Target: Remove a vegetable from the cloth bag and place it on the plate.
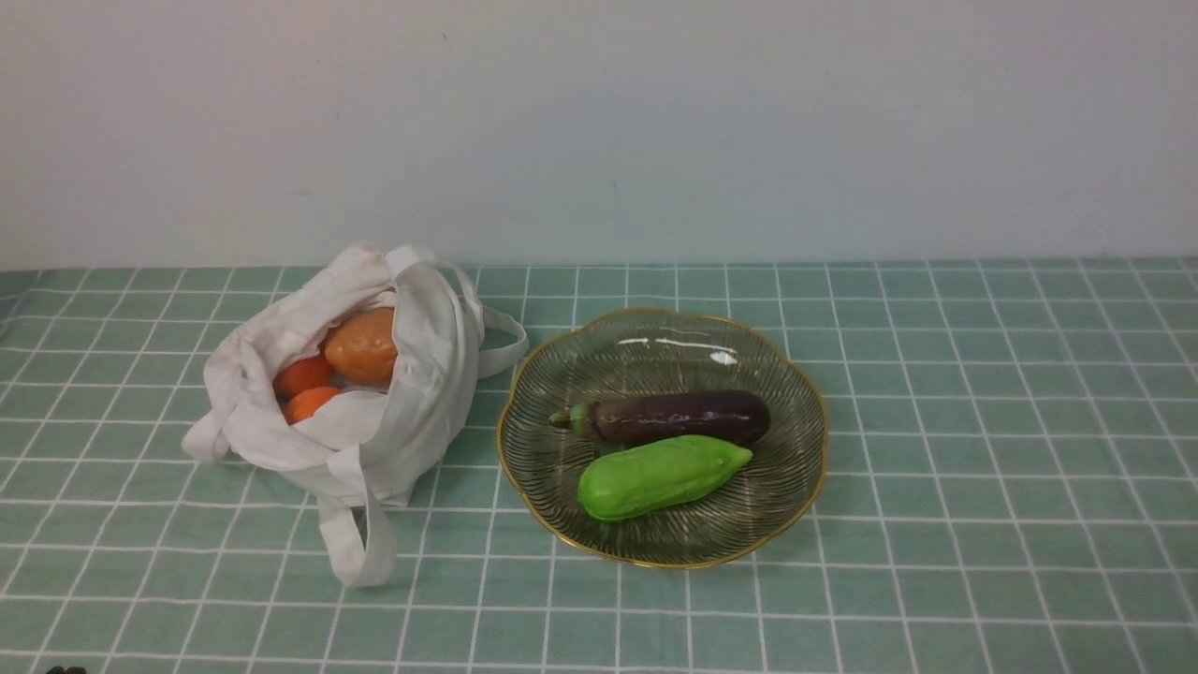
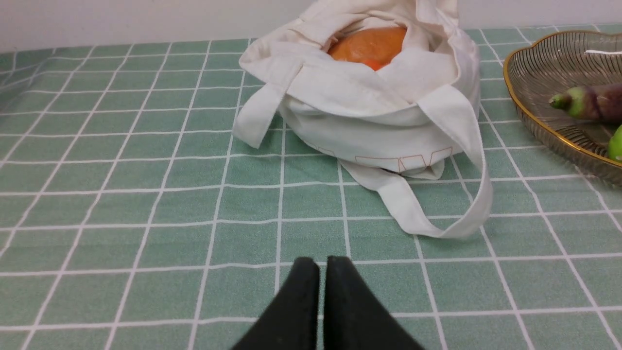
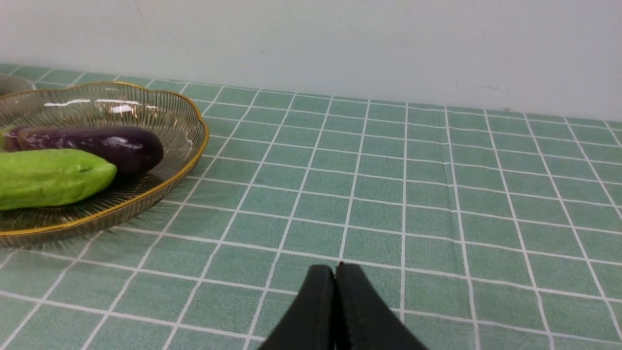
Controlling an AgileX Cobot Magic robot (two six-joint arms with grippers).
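cloth bag (image 1: 374, 412) sits slumped on the green checked tablecloth (image 1: 983, 468) on the robot's left side, its mouth open toward the front camera. inside it three vegetables show: a tan-orange potato (image 1: 362, 345) at the back of the opening and two smaller orange pieces (image 1: 304, 388) in front of it, too tucked into the cloth to name. one bag handle (image 1: 356, 534) trails forward onto the tablecloth, and another loops out toward the plate. glass plate (image 1: 796, 374) with a gold scalloped rim stands just beside the bag, to its right, with a narrow strip of tablecloth between them. on the plate lie a dark purple eggplant (image 1: 679, 417) with a green stem end pointing toward the bag, and a bright green vegetable (image 1: 660, 476) touching it on the near side, both lying roughly crosswise. neither arm shows in the front view. in the left wrist view the left gripper (image 2: 322, 265) hangs low over bare tablecloth, well short of the bag, its black fingers pressed nearly together with only a thin slit between them and nothing held. in the right wrist view the right gripper (image 3: 335, 270) sits over tablecloth to the right of the plate, fingers closed against each other, empty. a plain pale wall (image 1: 599, 122) runs behind the table.
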